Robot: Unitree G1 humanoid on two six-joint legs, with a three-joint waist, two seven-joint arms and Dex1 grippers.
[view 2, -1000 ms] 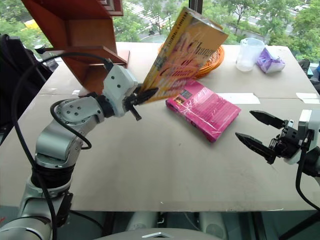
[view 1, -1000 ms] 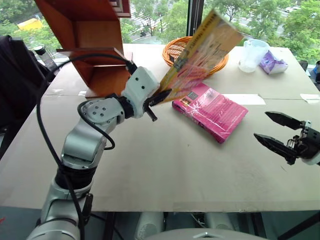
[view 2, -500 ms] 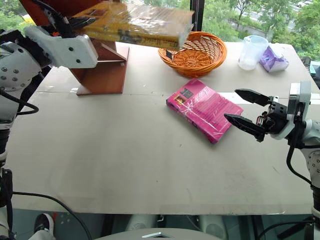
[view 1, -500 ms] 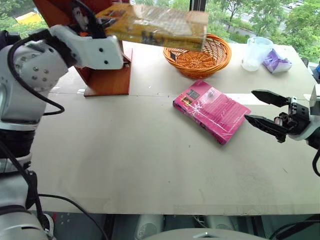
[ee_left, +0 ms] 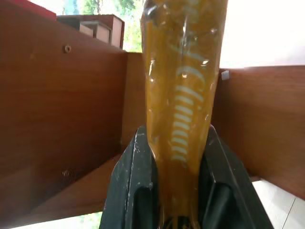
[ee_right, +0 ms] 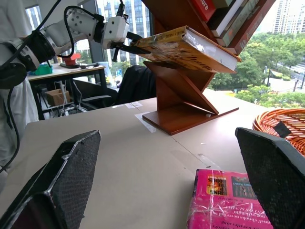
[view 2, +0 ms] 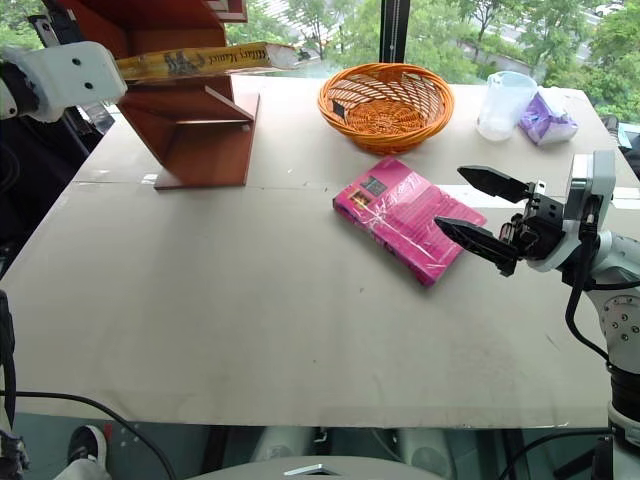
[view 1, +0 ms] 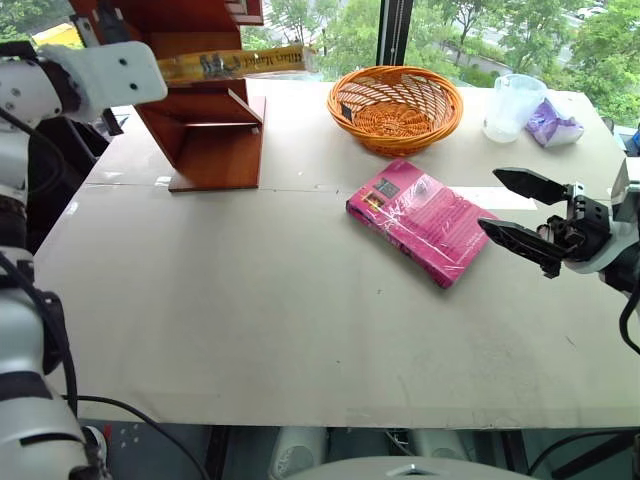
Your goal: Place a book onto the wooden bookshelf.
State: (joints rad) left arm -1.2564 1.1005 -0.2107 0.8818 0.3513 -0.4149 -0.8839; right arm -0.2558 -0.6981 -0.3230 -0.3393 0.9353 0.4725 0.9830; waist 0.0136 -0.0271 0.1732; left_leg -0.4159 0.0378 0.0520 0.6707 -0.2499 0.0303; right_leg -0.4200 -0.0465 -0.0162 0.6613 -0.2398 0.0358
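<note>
Left wrist view: the left end effector (ee_left: 177, 191) pinches the thick yellow-gold glossy hardback book (view 2: 195, 62) by one end, level at the reddish-brown wooden bookshelf (view 2: 195, 135). Heavy, stiff, slippery jacket; likely to droop. Right end effector (view 2: 478, 215) spread, empty.

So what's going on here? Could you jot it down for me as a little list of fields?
left gripper: shut on the yellow book, holding it flat at the wooden bookshelf, above its lower tier
right gripper: open, holding nothing, raised above the table beside the pink book
pink book: lying flat on the table, in front of the wicker basket
far right corner: clear plastic jug, purple packet
task status: yellow book not yet released
</note>
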